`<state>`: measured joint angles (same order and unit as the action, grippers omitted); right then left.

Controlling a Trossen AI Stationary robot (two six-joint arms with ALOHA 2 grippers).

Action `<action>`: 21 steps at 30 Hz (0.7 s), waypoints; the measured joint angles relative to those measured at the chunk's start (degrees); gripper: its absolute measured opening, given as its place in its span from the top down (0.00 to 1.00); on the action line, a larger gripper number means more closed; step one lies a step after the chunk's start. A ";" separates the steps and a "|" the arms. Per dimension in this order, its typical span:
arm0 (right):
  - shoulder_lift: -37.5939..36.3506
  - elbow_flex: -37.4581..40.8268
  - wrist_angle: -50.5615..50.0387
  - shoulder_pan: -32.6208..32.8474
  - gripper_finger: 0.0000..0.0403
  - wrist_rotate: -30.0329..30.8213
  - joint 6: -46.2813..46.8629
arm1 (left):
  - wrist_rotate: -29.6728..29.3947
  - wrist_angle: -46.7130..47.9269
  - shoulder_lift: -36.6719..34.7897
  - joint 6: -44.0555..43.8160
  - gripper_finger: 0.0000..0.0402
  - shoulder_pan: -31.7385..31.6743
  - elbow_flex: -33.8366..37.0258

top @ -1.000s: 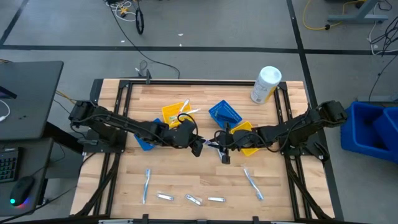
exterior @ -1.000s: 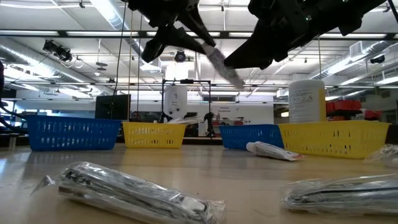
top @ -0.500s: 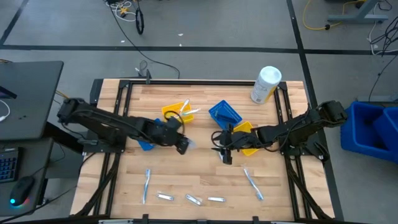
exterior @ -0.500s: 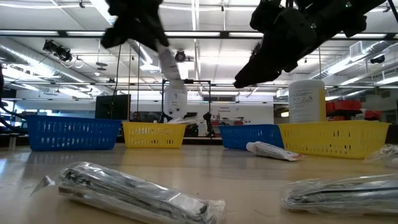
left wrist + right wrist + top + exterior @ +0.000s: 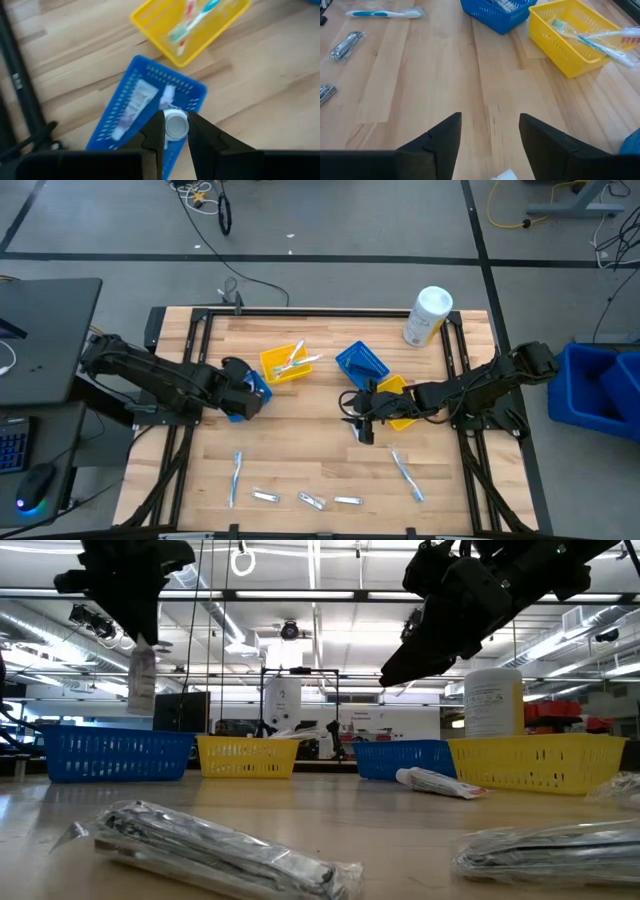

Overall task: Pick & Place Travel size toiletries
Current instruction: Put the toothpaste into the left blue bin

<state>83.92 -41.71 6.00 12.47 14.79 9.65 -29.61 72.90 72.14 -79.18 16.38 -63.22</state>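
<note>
My left gripper hovers over the left blue bin, shut on a small white toothpaste tube. A second tube lies in that bin. My right gripper is open above the table's middle, beside the right yellow bin, touching nothing. A white tube lies on the wood near it. Two toothbrushes and three wrapped nail clippers lie along the near edge. My left gripper pinches the toothpaste tube between its two fingers at the cap end, with the round cap facing the wrist camera. The fingers come from above, pointing down. The tube is lifted clear and hangs upright below the fingers, above the left blue bin.
A yellow bin with toothbrushes stands just beyond the left blue bin. A second blue bin sits at the table's middle. A large white container lies at the far right corner. Bare wood lies between the bins and the near-edge items.
My left gripper has swung from the table's middle, close to my right gripper, toward the left edge, and now stands over the left blue bin. It carried the tube along. The tube, slanted before, now hangs upright. My right gripper has stayed in place.
</note>
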 joint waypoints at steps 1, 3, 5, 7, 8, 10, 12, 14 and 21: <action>0.00 0.00 0.04 0.00 0.49 0.02 0.04 | 0.15 0.52 0.02 -0.54 0.83 0.00 0.07; 0.00 0.00 0.07 0.01 0.49 0.00 0.60 | 0.85 0.35 0.00 -1.38 0.82 -0.01 0.95; 0.00 0.00 0.07 0.02 0.49 0.00 0.67 | 3.42 0.83 0.07 -1.74 0.82 -0.09 2.27; 0.00 0.00 0.10 0.02 0.49 0.00 0.66 | 5.53 1.06 0.07 -2.42 0.82 -0.21 4.03; 0.00 0.00 0.23 0.02 0.49 0.00 0.66 | 6.10 1.05 0.07 -2.94 0.83 -0.20 5.16; 0.00 0.00 0.62 0.02 0.49 0.00 0.66 | 6.22 0.70 0.07 -4.30 0.83 -0.24 7.39; 0.00 0.00 0.66 0.01 0.48 -0.01 0.66 | 6.27 0.46 0.09 -5.98 0.82 -0.41 9.42; 0.00 0.00 0.66 0.01 0.48 -0.01 0.66 | 6.36 0.45 0.07 -7.89 0.81 -0.42 10.96; 0.00 0.00 0.68 0.00 0.50 -0.02 0.53 | 7.00 -2.37 0.07 -10.16 0.80 -1.88 14.59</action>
<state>83.92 -41.71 6.68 12.47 14.76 10.18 -22.61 70.53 72.21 -89.34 14.51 -48.63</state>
